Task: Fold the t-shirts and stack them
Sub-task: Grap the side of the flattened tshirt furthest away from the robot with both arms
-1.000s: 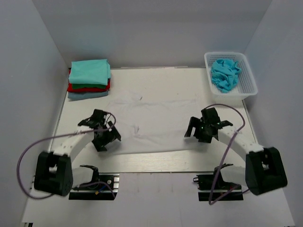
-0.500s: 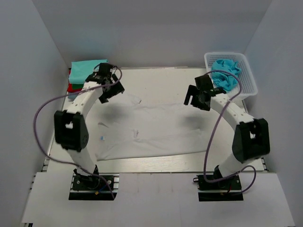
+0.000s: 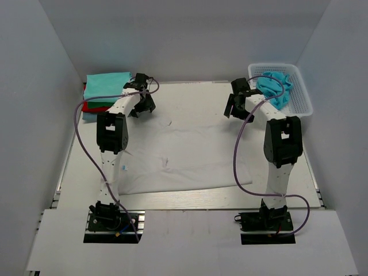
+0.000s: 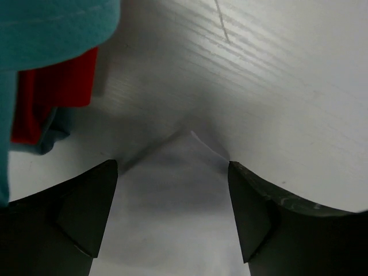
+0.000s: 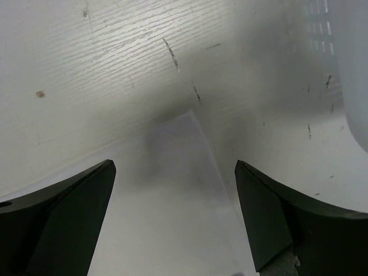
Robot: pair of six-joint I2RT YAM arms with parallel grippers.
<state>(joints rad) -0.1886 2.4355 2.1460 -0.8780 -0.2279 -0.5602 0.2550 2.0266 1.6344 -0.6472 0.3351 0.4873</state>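
The white t-shirt (image 3: 184, 152) lies spread flat on the table. My left gripper (image 3: 144, 104) is open over its far left corner, and that corner (image 4: 172, 201) lies between the fingers in the left wrist view, where the left gripper (image 4: 172, 168) holds nothing. My right gripper (image 3: 234, 107) is open over the far right corner. In the right wrist view the right gripper (image 5: 173, 167) is empty, with that corner (image 5: 172, 195) flat on the table between its fingers. A folded stack with teal (image 3: 108, 86), red (image 3: 92, 106) and grey-blue (image 3: 98, 115) tees sits at the far left.
A white lattice basket (image 3: 302, 100) at the far right holds a crumpled light blue tee (image 3: 275, 89). Its wall (image 5: 351, 69) is close to my right gripper. The folded stack (image 4: 52, 34) is close beside my left gripper. Grey walls enclose the table.
Both arms have stretched from mid-table out to the far corners of the white t-shirt. The shirt now lies flatter, with its near edge drawn out.
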